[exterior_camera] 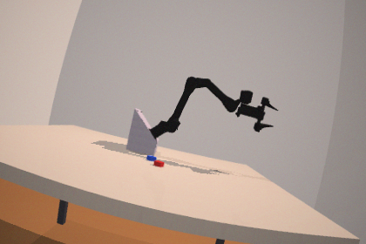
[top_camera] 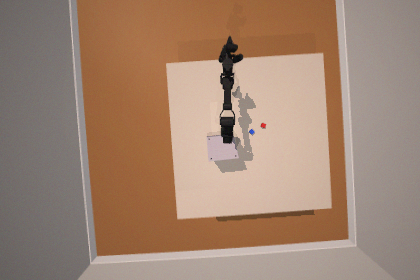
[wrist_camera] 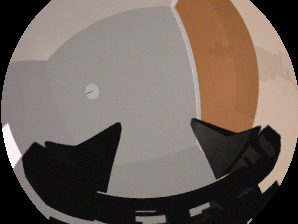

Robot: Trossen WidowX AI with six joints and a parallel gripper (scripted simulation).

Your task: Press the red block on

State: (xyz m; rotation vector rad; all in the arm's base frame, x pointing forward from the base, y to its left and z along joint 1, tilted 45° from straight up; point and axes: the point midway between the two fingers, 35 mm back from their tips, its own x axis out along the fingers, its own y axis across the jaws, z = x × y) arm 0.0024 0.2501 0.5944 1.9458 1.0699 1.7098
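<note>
Red block (top_camera: 263, 125) (exterior_camera: 159, 164) on pale tabletop (top_camera: 280, 179) (exterior_camera: 109, 178), just beside blue block (top_camera: 251, 132) (exterior_camera: 151, 158), not stacked; in exterior view, blue block left and farther, red block right and nearer. Black gripper (top_camera: 231, 50) (exterior_camera: 274, 118) (wrist_camera: 157, 124) high at right, fingers wide apart, nothing between them. Slanted mount (top_camera: 220, 153) (exterior_camera: 140, 136) behind blocks.

The block (top_camera: 263, 125) (exterior_camera: 159, 164) is red, the floor (top_camera: 125, 114) (exterior_camera: 26, 213) (wrist_camera: 215, 60) orange-brown.

On the desk (top_camera: 280, 179) (exterior_camera: 87, 178) (wrist_camera: 280, 105), two small blocks lie just off the right side of the arm's mount (top_camera: 219, 152) (exterior_camera: 140, 136), one block (top_camera: 251, 132) (exterior_camera: 151, 158) nearer it and the other block (top_camera: 263, 125) (exterior_camera: 159, 164) just beside, farther right and slightly forward.
</note>
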